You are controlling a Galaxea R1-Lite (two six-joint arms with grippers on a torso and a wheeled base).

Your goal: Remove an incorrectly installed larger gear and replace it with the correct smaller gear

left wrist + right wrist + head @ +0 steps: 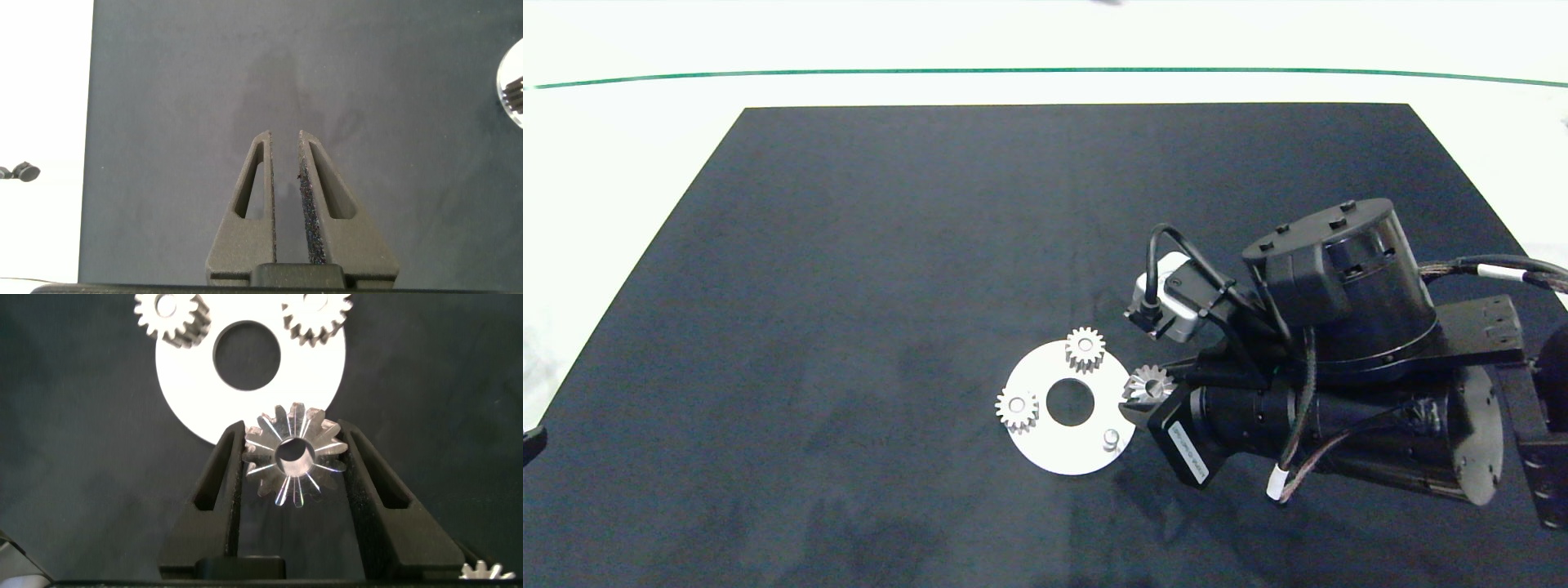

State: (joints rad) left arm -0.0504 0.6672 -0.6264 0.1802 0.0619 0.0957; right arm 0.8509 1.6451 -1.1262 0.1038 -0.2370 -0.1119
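Black mat on white table. Right gripper (292, 469) clamps a splayed-tooth gear, likely the larger gear (292, 454), at the white disc's (1045, 445) edge near its bare pin (1110, 439). Removal step. Next: carry clear, fetch smaller gear (486, 572). Left gripper (286, 196) idle, nearly closed, well apart from disc.

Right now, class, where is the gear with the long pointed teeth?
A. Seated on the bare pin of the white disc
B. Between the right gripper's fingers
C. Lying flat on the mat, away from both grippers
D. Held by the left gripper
B: the right wrist view shows the larger gear gripped by the right gripper, near the white disc.
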